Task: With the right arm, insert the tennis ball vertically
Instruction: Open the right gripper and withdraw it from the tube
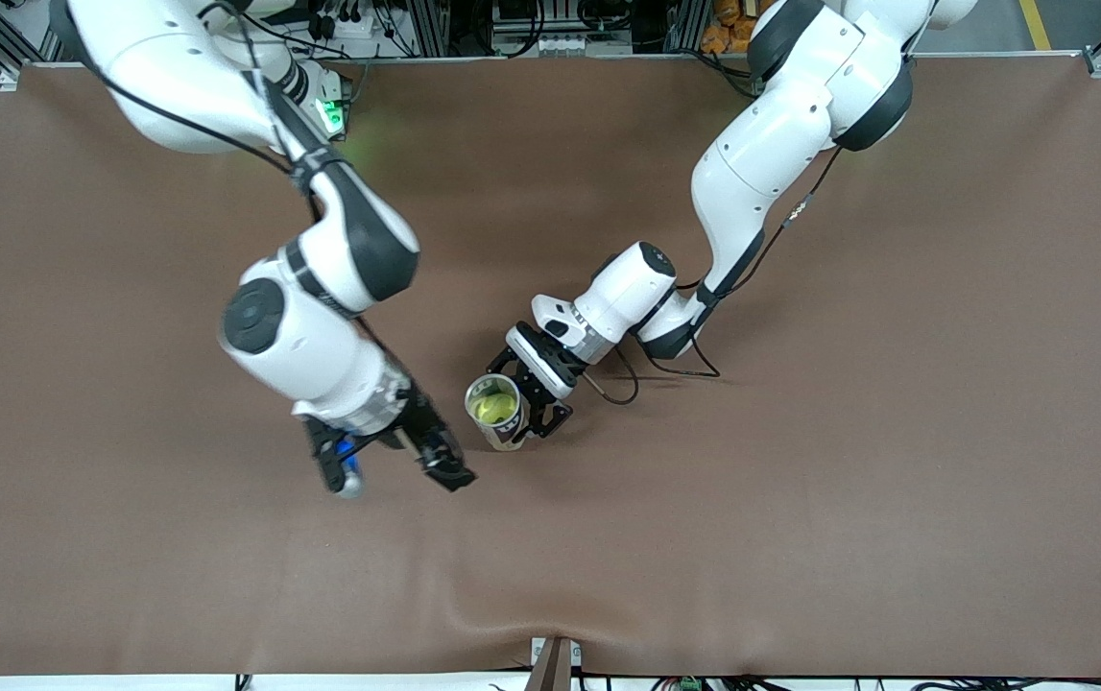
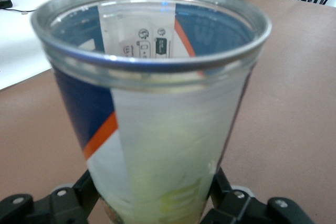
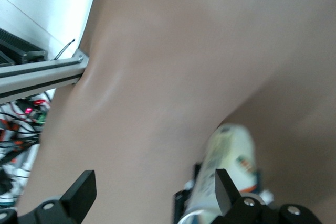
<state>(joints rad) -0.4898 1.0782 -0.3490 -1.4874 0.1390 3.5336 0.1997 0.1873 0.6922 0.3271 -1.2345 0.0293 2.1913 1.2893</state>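
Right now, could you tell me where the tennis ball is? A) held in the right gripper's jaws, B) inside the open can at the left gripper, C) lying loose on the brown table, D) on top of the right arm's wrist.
B: the yellow-green tennis ball sits inside the can, seen through its open mouth, while the right gripper is empty.
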